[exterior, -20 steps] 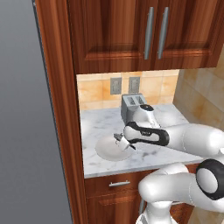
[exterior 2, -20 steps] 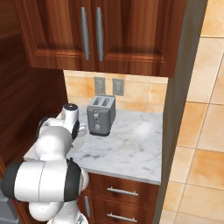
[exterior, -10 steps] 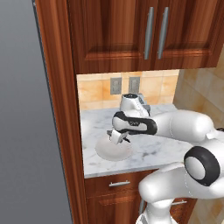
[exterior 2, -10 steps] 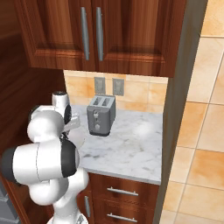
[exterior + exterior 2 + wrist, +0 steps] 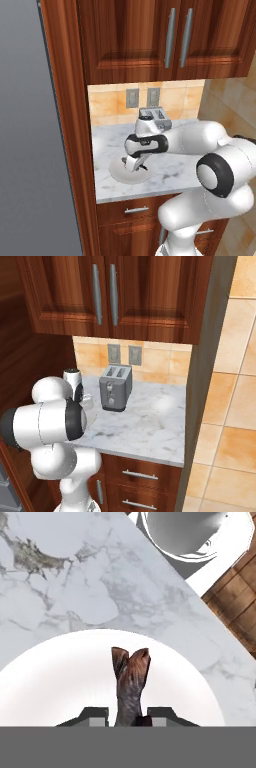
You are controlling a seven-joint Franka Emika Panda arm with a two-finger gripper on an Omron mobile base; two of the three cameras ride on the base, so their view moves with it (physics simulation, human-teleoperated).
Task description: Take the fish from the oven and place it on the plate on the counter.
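Note:
The fish (image 5: pixel 130 684), a slim dark brownish-grey body with a forked tail, is clamped between my fingertips (image 5: pixel 93 714) and points away from the hand. My gripper (image 5: pixel 128 716) is shut on it, directly above the round white plate (image 5: pixel 55 682). In the left base view, the gripper (image 5: pixel 134 165) hangs just over the plate (image 5: pixel 116 173) on the marbled counter (image 5: pixel 172 174), near its left end. I cannot tell whether the fish touches the plate. The oven is out of view.
A grey toaster (image 5: pixel 115 387) stands at the back of the counter behind my arm, under two wall outlets. A tall wooden panel (image 5: pixel 67 125) borders the counter on the left. Wooden wall cabinets (image 5: pixel 160 35) hang overhead. Drawers sit below the counter.
The hand has swung left across the counter with the fish and come down a little, from beside the plate to over its middle.

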